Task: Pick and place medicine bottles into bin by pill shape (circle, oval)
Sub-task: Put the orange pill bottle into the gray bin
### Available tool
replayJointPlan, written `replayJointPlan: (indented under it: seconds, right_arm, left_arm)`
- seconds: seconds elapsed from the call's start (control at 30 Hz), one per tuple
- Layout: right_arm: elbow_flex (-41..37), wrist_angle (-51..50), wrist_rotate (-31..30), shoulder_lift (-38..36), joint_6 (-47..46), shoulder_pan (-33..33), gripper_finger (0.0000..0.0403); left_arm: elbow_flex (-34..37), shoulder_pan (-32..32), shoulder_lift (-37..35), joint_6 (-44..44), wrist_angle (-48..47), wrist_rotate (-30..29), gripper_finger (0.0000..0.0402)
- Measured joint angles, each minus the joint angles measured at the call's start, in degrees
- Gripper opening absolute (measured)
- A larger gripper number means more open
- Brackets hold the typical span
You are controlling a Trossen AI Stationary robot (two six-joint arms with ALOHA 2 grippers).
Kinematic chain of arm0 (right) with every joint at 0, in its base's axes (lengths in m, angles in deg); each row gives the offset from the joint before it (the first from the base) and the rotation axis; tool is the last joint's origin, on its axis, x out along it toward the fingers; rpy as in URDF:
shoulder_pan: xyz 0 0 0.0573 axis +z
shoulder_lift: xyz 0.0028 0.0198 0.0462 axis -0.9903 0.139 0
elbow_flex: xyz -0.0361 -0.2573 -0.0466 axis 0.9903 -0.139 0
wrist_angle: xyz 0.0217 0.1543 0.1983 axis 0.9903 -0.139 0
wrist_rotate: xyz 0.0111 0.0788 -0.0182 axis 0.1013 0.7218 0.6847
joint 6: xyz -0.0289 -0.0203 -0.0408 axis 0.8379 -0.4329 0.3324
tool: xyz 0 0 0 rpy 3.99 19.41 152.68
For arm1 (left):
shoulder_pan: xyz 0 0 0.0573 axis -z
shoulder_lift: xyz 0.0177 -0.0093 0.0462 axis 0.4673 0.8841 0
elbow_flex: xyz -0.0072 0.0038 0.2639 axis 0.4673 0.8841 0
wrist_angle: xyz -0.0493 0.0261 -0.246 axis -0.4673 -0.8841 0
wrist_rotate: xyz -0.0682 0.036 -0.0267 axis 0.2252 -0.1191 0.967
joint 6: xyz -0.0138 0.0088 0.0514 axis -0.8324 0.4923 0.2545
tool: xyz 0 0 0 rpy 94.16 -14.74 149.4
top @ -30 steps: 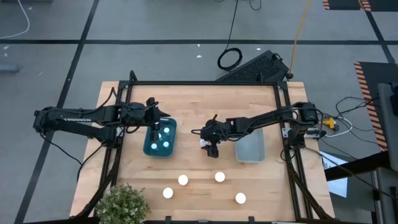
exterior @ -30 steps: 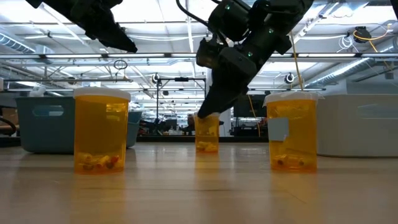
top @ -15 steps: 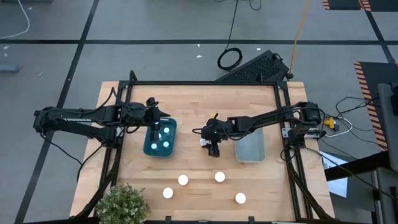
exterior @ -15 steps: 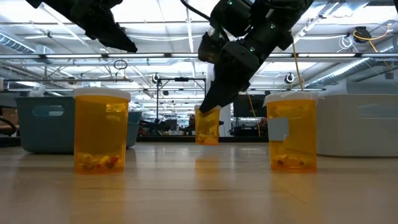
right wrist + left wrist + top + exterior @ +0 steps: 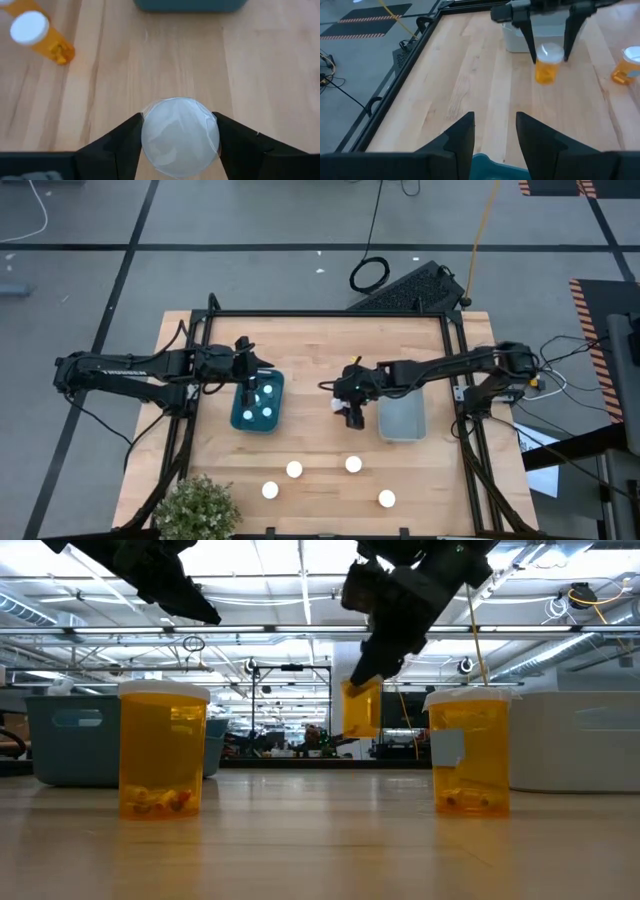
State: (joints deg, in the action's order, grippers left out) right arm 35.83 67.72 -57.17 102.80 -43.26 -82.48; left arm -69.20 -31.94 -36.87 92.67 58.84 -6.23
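Observation:
My right gripper (image 5: 346,407) is shut on an amber medicine bottle (image 5: 362,708) with a white cap (image 5: 180,136). It hangs above mid-table, between the teal bin (image 5: 257,404) and the clear bin (image 5: 402,418). My left gripper (image 5: 494,135) waits open over the teal bin's far edge with nothing between its fingers. The teal bin holds white-capped bottles. Several more bottles stand upright on their bases near the front edge, among them one (image 5: 294,469) and another (image 5: 353,464). My right gripper pinches the round sides of the bottle's cap (image 5: 150,131) between its two fingers (image 5: 120,145). The fingers come from above, pointing down. The bottle hangs upright below them, its base (image 5: 361,730) lifted clear of the table.
A potted plant (image 5: 195,510) sits at the table's near left corner. A black frame rail (image 5: 330,314) runs around the table. In the low view two standing bottles (image 5: 162,750) (image 5: 470,752) flank the held one. Bare wood lies between the bins.
My right gripper has risen and shifted a little toward the table's right edge and the clear bin. The bottle it holds stood on the table a second ago and now hangs upright, lifted clear.

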Motion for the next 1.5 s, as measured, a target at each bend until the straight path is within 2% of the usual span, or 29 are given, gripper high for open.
replayJointPlan:
  seconds: [0.2, 0.53, 0.67, 1.07, 1.37, 1.5]
  right_arm:
    - [0.0, -9.6, -4.4, -5.4, -0.9, -0.3, 0.0213]
    - [-0.3, -23.1, -4.5, -15.4, -6.0, -0.4, 0.0216]
    - [-3.1, -23.0, -4.7, -20.4, -7.3, -0.4, 0.0216]
    - [-14.5, -24.0, -11.7, -35.6, -11.6, -0.7, 0.0216]
    - [-19.8, -26.2, -12.2, -40.2, -15.7, -0.7, 0.0216]
    - [-21.6, -26.2, -14.6, -40.3, -17.3, -0.7, 0.0215]
  left_arm:
    - [0.0, 0.0, 0.0, 0.0, 0.0, 0.0, 0.0147]
    - [0.0, 0.0, 0.0, 0.0, 0.2, 0.0, 0.0147]
    - [0.0, 0.0, 0.0, -0.3, 0.2, 0.0, 0.0147]
    - [0.0, 0.0, 0.0, -0.2, 0.2, 0.0, 0.0147]
    - [0.0, 0.0, 0.0, -0.2, 0.4, 0.0, 0.0147]
    - [0.0, 0.0, 0.0, -0.2, 0.4, 0.0, 0.0147]
